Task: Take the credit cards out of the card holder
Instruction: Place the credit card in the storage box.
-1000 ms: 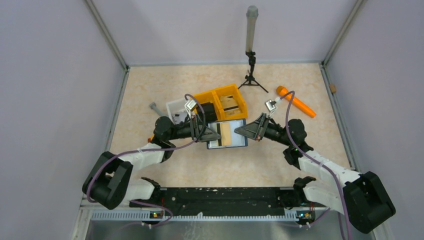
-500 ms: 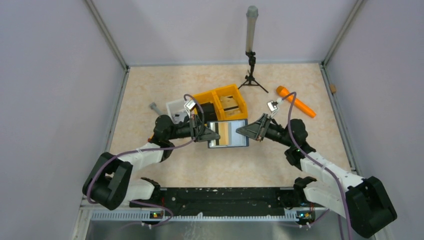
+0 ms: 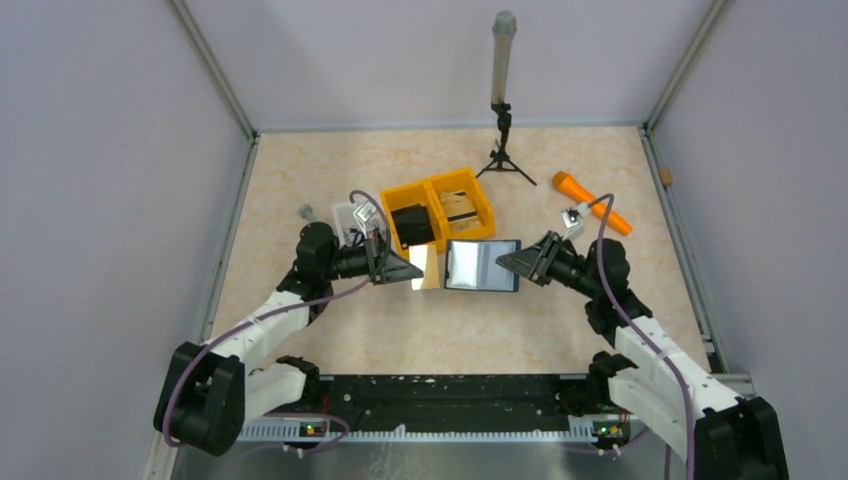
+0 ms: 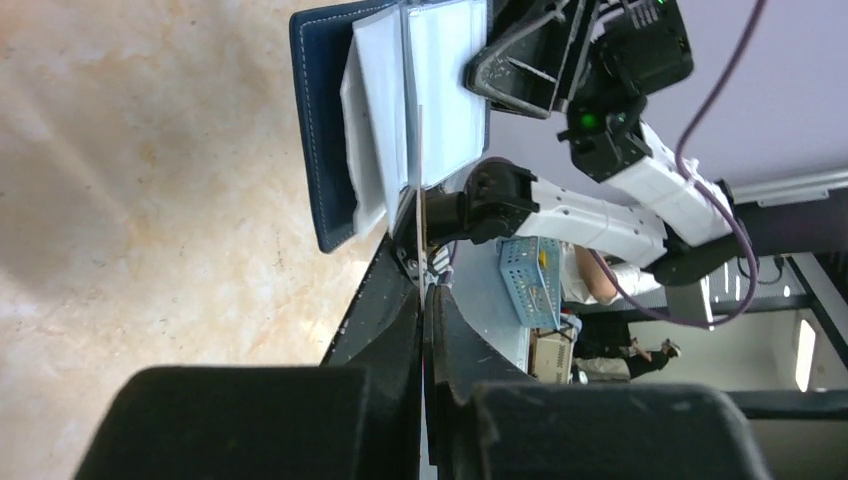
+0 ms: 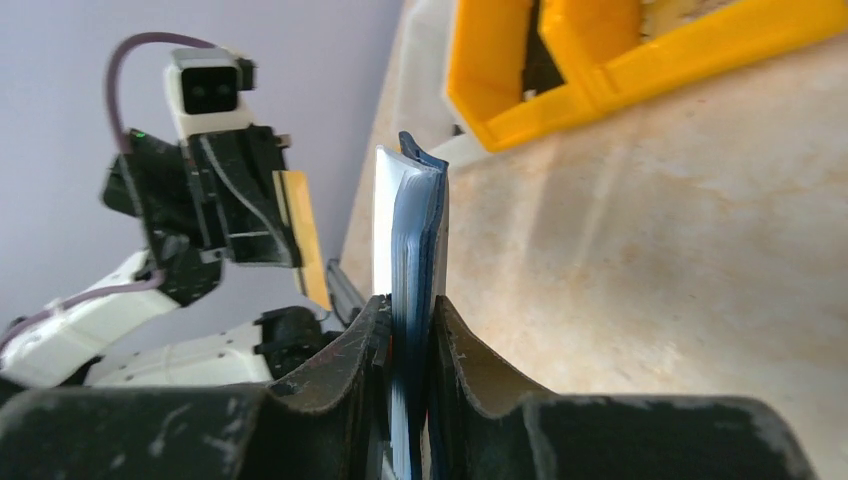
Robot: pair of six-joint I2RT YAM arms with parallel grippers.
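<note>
My left gripper (image 3: 408,267) is shut on a tan credit card, held just left of the card holder and free of it. In the left wrist view the card shows edge-on between my shut fingers (image 4: 400,330). My right gripper (image 3: 512,263) is shut on the right edge of the navy card holder (image 3: 482,265), which is held up off the table with its pale inner face showing. In the right wrist view the card holder (image 5: 418,230) stands edge-on in the jaws, and the tan card (image 5: 302,240) shows in the far gripper.
A yellow two-compartment bin (image 3: 470,188) with a black block (image 3: 410,222) stands just behind the grippers. A white container (image 3: 349,213) and a small grey piece (image 3: 308,212) lie at its left. An orange marker (image 3: 592,202) lies at the right, and a tripod stand (image 3: 503,120) at the back.
One card has come out of the holder: my left gripper drew it to the left, while my right gripper carried the holder to the right. A gap now shows between them.
</note>
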